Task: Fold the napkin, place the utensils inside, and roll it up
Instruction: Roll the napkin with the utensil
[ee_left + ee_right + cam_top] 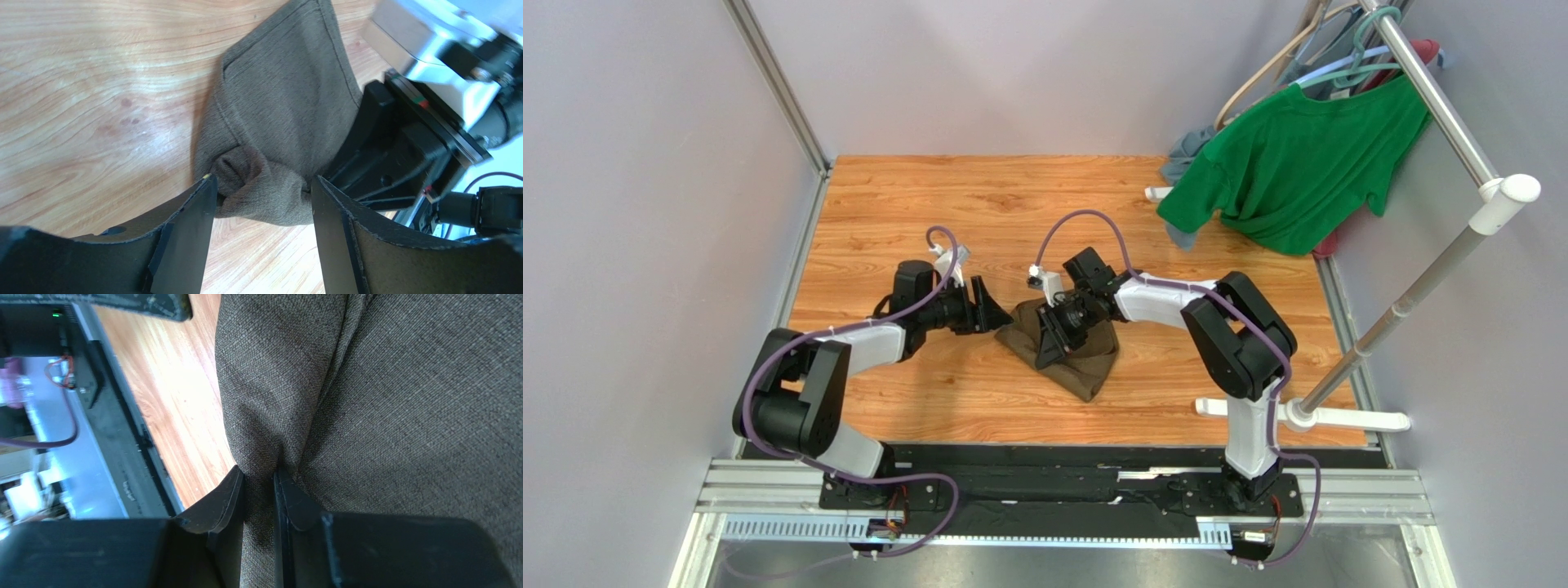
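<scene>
The napkin [1073,355] is a bunched dark olive-brown cloth lying at the middle of the wooden table. My right gripper [1055,331] is shut on a fold of it; in the right wrist view the cloth [393,398] fills the right half of the frame and is pinched between the jaws [259,478]. My left gripper [995,306] is open just left of the napkin's near-left corner; in the left wrist view a rolled corner of the napkin [261,184] lies at the mouth of the open jaws [263,187], not gripped. No utensils show in any view.
A bright green T-shirt [1290,165] hangs on a white rack [1455,135] at the back right, with a grey-blue garment [1185,153] behind it. The rack's feet [1308,419] stand by the right arm. Grey walls enclose the table.
</scene>
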Available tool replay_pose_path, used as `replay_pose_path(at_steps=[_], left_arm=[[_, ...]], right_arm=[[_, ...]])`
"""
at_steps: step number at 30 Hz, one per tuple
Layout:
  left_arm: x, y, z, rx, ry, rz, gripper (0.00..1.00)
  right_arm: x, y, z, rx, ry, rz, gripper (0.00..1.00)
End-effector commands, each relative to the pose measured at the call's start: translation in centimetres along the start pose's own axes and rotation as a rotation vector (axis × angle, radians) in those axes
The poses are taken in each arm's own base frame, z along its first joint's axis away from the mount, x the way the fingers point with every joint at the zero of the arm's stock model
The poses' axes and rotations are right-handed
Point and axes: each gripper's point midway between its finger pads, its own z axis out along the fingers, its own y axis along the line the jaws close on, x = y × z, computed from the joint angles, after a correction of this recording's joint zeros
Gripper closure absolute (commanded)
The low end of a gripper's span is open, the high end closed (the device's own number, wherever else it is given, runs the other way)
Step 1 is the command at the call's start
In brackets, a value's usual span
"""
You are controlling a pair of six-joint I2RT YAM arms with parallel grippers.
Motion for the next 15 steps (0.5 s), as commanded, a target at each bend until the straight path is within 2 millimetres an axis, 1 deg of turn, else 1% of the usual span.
replay_pose_path(at_steps=[1,2,5,9,12,15], left_arm=[[-0.5,-0.8,0.5,0.068,-0.019,0.071,0.35],[-0.5,-0.7,0.6,0.066,-0.018,0.07,0.36],[-0.3,-0.1,1.2,0.059,-0.002,0.06,0.36],[-0.6,-0.1,1.9,0.067,0.004,0.061,0.37],[-0.4,-0.1,2.5,0.067,0.017,0.06,0.39],[-0.3,0.0,2.9,0.064,0.028,0.045,0.45]], right_arm=[[0.7,-0.4,0.7,-0.074,0.045,0.055,0.96],[0.3,-0.4,0.7,-0.079,0.039,0.055,0.96],[0.5,-0.7,0.9,-0.097,0.05,0.065,0.96],[0.6,-1.1,1.1,-0.124,0.057,0.089,0.97],[0.6,-1.2,1.2,-0.139,0.062,0.091,0.97],[0.7,-1.4,1.1,-0.139,0.066,0.087,0.98]])
